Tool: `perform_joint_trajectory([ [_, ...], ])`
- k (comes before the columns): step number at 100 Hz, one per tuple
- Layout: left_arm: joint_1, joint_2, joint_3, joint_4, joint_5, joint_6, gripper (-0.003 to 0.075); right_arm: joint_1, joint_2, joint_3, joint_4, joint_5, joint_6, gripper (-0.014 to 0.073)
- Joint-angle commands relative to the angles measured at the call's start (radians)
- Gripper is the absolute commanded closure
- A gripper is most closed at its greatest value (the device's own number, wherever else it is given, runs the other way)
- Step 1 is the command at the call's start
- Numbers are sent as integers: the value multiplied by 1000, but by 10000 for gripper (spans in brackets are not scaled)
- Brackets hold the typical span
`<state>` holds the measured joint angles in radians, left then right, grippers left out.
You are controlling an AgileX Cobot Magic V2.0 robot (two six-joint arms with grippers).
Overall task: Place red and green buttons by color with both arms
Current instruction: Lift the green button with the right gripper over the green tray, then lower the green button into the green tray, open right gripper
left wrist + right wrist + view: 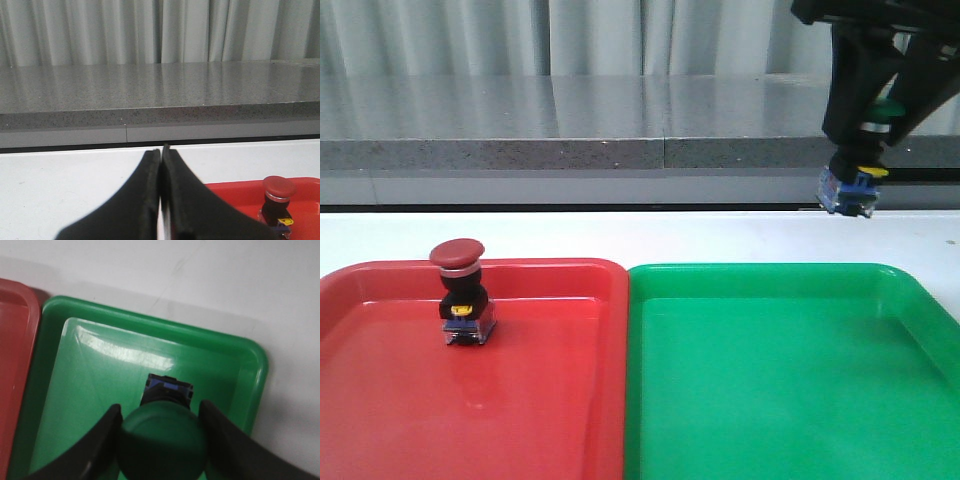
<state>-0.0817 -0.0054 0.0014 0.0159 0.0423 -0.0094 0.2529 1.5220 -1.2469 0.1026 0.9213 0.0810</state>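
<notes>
- The red button [459, 290] stands upright in the red tray [550, 420], toward the tray's 10 o'clock corner in the front view, cap up and the yellow-marked base resting on the tray floor.
- The green button [865, 150] hangs in the air at about 2 o'clock in the front view, gripped by the right gripper [868, 125]; its blue-and-clear base points down, well above the surface [620, 235].
- The right jaws are clamped on the green button (the green cap [162, 442] sits squeezed between the two dark fingers [95, 445] in the right wrist view).
- Seen from that wrist camera, the green tray [240, 347] lies directly beneath the held button, with the button's base showing over the tray floor.
- The green tray [790, 380] sits just beside the red tray, their rims touching or nearly so along the middle of the front view.
- The left gripper [161, 195] has its jaws pressed together with nothing between them, only a thin seam showing.
- From the left wrist camera the red button [278, 200] appears at about 4 o'clock, apart from the left gripper, inside the red tray [235, 192].
- A grey ledge [570, 125] and pale curtains [520, 35] run behind the white surface.
</notes>
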Motion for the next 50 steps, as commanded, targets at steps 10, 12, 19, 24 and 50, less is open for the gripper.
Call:
perform_joint_trajectory([
  [10,0,-31,43,-3,-79,-3,739,39,-77,82,-3,-131,55,347],
  [12,0,-31,43,-3,-79,-3,739,43,-74,90,-3,-140,58,347],
  [19,0,-31,43,-3,-79,-3,739,62,-56,106,-3,-157,69,347],
  [24,0,-31,43,-3,-79,-3,739,76,-40,110,-3,-167,74,347],
  [50,0,-31,43,-3,-79,-3,739,92,49,112,-2,-258,81,347],
])
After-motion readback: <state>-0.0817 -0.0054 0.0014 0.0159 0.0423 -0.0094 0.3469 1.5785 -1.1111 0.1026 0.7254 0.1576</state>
